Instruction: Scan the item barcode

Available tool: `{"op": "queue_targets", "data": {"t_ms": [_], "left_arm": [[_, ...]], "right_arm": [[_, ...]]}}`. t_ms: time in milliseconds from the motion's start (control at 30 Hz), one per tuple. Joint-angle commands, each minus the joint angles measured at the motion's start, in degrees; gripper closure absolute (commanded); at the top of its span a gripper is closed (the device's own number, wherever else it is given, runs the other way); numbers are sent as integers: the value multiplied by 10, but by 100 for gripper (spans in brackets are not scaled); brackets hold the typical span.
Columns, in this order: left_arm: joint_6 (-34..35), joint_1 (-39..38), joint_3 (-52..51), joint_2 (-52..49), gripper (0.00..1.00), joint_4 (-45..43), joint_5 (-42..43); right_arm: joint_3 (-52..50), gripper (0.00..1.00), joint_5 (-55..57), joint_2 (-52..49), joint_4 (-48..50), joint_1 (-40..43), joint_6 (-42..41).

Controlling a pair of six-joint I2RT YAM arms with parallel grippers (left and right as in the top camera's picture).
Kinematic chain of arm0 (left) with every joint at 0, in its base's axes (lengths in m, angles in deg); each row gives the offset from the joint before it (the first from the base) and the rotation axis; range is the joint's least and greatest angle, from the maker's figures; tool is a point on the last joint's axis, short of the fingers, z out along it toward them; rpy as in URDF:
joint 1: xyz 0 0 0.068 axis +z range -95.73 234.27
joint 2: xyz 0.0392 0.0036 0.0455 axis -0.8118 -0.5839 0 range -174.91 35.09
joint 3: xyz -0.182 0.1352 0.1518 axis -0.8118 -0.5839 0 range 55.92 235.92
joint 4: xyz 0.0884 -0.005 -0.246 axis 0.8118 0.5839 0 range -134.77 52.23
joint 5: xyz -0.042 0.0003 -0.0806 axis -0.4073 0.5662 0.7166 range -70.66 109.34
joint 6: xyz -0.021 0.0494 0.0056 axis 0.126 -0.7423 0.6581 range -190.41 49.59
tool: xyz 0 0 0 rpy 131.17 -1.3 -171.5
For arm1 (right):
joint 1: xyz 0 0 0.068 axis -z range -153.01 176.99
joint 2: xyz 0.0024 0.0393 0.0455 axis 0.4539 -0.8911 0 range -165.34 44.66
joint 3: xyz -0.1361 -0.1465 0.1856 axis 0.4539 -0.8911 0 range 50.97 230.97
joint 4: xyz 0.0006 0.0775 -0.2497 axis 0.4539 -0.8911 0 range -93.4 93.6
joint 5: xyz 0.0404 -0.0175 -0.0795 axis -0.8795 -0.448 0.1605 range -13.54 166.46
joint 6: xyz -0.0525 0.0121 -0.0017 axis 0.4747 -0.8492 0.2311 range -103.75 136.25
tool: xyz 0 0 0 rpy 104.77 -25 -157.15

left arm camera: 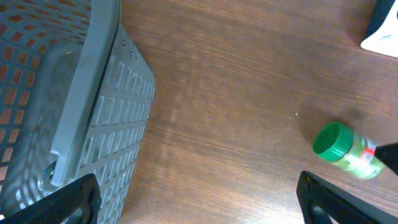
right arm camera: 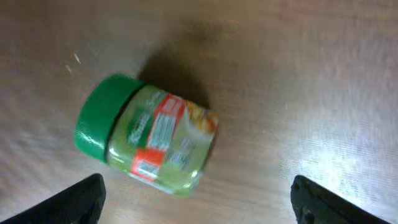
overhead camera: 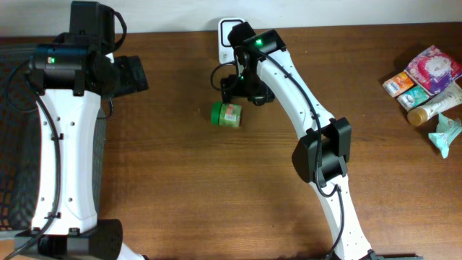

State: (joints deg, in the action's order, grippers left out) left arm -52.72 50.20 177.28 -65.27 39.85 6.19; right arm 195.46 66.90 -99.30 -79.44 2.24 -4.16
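The item is a small jar (overhead camera: 226, 114) with a green lid and a red-and-white label. It lies on its side on the wooden table, lid pointing left. In the right wrist view the jar (right arm camera: 149, 134) rests just beyond my right gripper (right arm camera: 199, 199), which is open and touches nothing. Seen from overhead, the right gripper (overhead camera: 240, 88) hangs just behind and right of the jar. My left gripper (left arm camera: 199, 199) is open and empty over bare wood; its view has the jar (left arm camera: 345, 150) off to the right. Overhead, the left gripper (overhead camera: 133, 74) sits far left of the jar.
A grey mesh basket (left arm camera: 93, 93) stands at the table's left edge (overhead camera: 14, 144), under the left arm. A white device (overhead camera: 229, 32) sits at the back edge behind the right arm. Several packaged items (overhead camera: 429, 79) lie in a pile at the far right.
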Motion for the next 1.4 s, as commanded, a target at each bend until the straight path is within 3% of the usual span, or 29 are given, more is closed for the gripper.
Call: {"op": "queue_targets", "data": {"t_ms": [0,67,100,167,233,300,367,467,1033,1067,1133,1167,1233,1367], "left_arm": [[-7,1,5,2,1,0,-6],[-7,1,5,2,1,0,-6],[-7,1,5,2,1,0,-6],[-7,1,5,2,1,0,-6],[-7,1,5,2,1,0,-6],[-7,1,5,2,1,0,-6],[-7,1,5,2,1,0,-6],[-7,-1,5,2,1,0,-6],[-7,0,5,2,1,0,-6],[-7,0,5,2,1,0,-6],[-7,0,5,2,1,0,-6],[-7,0,5,2,1,0,-6],[-7,-1,5,2,1,0,-6],[-7,0,5,2,1,0,-6]], "right_arm": [[-2,5,-13,-7,28,-10,-5],[-2,5,-4,-7,49,-26,130],[-2,5,13,-7,49,-31,145],[-3,7,31,-9,57,-41,136],[-3,10,31,-9,50,-45,10],[-3,5,-8,-9,32,-45,-90],[-3,1,-21,-8,31,-45,-83],[0,1,74,3,23,-45,-25],[-108,1,103,0,97,-81,-23],[-108,7,103,0,106,-81,-23],[-108,7,103,0,113,-81,-23],[-108,17,103,0,113,-81,-23],[-108,25,103,0,112,-81,-23],[-81,30,50,7,88,-48,-19]]}}
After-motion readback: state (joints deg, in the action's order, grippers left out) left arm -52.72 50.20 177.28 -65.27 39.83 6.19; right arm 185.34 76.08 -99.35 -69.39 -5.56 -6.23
